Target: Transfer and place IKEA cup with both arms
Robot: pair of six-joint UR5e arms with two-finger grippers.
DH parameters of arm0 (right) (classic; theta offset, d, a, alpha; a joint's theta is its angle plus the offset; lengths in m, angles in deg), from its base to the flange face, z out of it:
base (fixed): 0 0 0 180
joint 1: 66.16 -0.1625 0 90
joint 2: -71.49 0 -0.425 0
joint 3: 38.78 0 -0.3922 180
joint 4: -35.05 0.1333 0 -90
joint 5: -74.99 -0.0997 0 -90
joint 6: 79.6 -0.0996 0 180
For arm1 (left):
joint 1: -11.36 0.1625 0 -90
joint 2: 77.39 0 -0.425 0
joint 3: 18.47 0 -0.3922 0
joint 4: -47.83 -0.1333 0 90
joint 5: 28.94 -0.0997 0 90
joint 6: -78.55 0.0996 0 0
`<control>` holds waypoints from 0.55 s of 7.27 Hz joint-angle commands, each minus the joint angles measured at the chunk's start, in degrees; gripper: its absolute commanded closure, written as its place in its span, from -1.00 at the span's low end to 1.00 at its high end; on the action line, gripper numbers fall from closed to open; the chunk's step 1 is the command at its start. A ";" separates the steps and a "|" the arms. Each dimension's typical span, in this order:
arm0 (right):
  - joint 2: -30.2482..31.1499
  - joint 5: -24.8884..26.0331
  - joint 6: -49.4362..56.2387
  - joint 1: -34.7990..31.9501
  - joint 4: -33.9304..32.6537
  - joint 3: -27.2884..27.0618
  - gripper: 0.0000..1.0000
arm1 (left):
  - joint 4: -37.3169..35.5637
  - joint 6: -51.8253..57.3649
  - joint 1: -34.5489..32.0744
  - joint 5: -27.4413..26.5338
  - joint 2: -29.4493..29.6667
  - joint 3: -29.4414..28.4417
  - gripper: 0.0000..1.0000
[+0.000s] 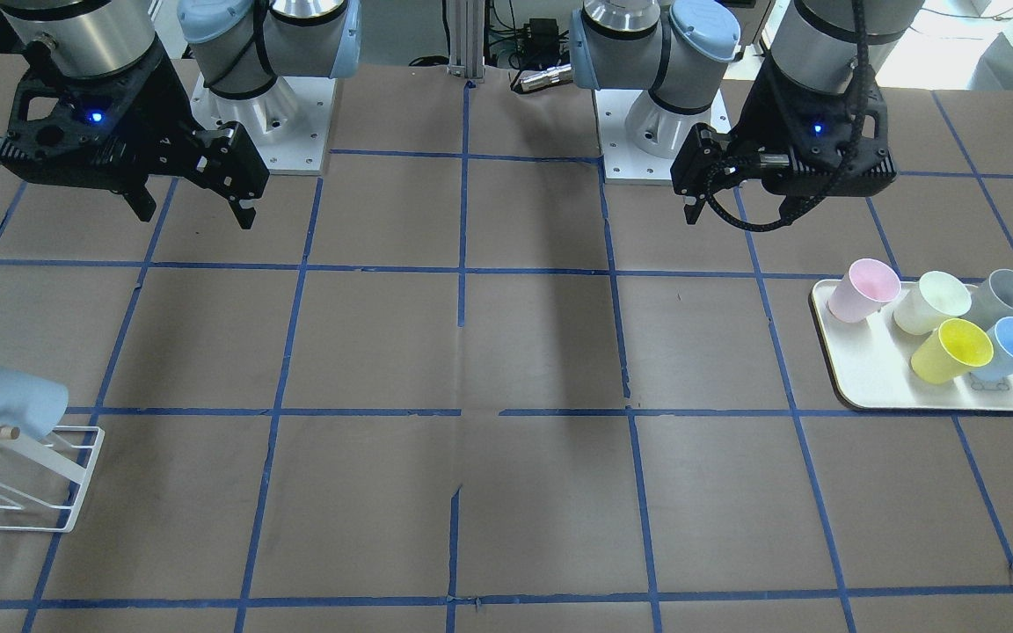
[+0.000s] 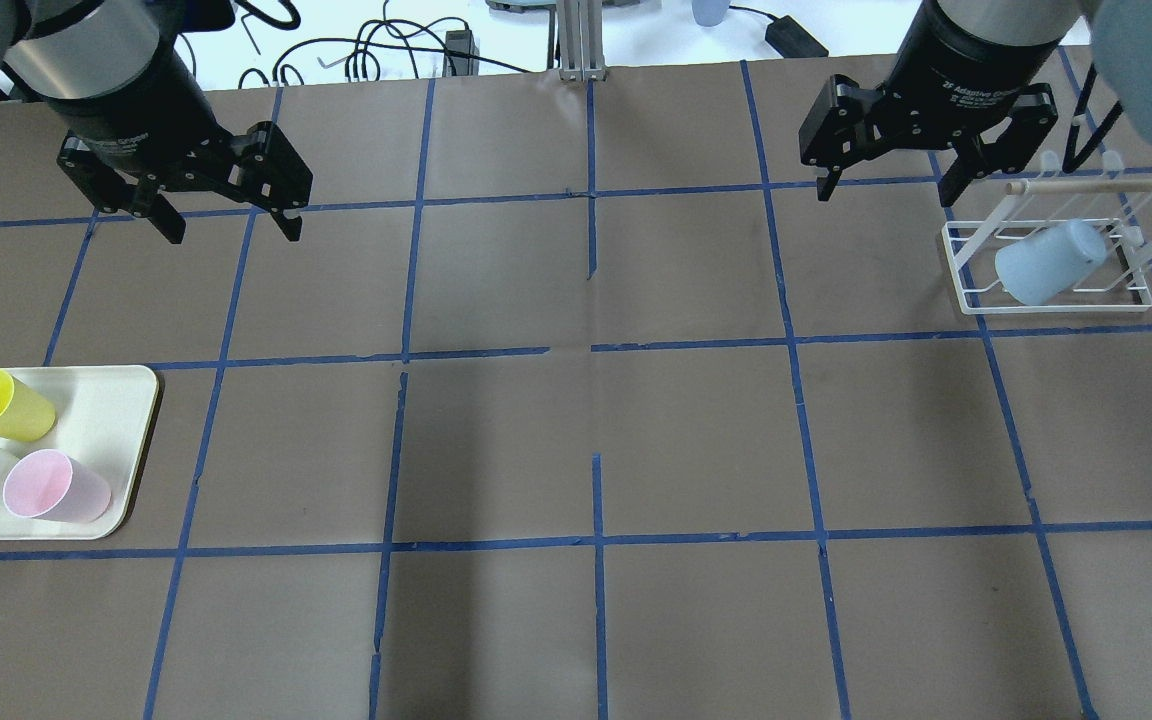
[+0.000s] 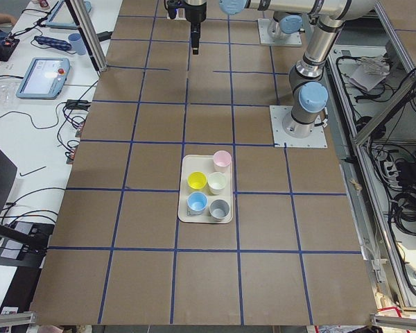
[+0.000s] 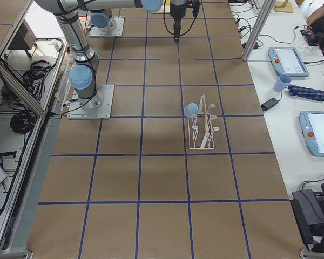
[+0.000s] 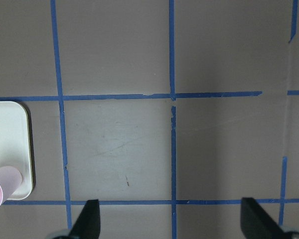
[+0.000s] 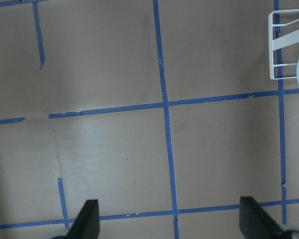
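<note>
Pale powder-blue plastic tumbler [image 2: 1048, 262] lies tilted on white wire rack [image 2: 955, 270], far right | left gripper [image 2: 234, 232] and right gripper [image 2: 886, 190] open, empty | step: seemingly placed, or unstarted | next, if pending: right gripper descends around tumbler

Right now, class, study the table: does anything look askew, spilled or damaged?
Nothing is spilled. The IKEA cup lies tilted on the white rack, while the cups on the tray stand upright. The blue tape grid has gaps and torn ends near its middle.
</note>
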 commanded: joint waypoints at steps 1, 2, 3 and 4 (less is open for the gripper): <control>-0.03 0.03 4.53 2.72 0.06 0.00 -1.00 | 0.20 -0.01 0.09 0.01 0.20 -0.15 -1.00; 0.06 -0.06 11.52 6.75 0.15 0.00 -1.00 | 0.29 -0.01 0.09 0.01 0.02 0.02 -1.00; 0.14 -0.58 18.90 11.83 0.06 0.00 -1.00 | 0.21 -0.01 0.09 -0.08 -0.07 0.03 -1.00; -0.03 -0.67 26.19 16.15 0.06 0.00 -1.00 | -0.06 -0.01 0.09 -0.17 0.28 -0.06 -1.00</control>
